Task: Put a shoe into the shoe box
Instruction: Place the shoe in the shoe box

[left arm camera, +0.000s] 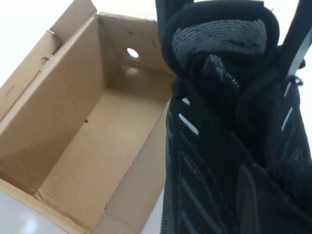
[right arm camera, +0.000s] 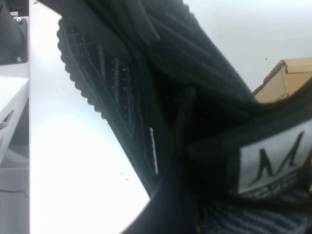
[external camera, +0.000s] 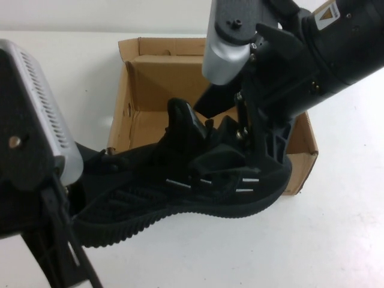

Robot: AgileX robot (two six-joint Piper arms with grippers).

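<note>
The black knit shoe (external camera: 180, 192) hangs in the air, tilted on its side with the ridged sole toward me, over the near wall of the open brown shoe box (external camera: 150, 78). My right gripper (external camera: 259, 153) comes down from the upper right and is open around the shoe's right end. My left gripper (external camera: 99, 162) is shut on the shoe's left end, its fingers mostly hidden. The left wrist view shows the shoe (left arm camera: 204, 161) beside the empty box (left arm camera: 97, 146). The right wrist view shows the shoe's sole (right arm camera: 112, 97), its white tongue label (right arm camera: 273, 161) and a box corner (right arm camera: 287, 78).
The box stands on a white table (external camera: 342, 240) with its flaps up. My left arm's silver housing (external camera: 42, 102) fills the near left. My right arm's body (external camera: 312, 42) hangs over the box's right half.
</note>
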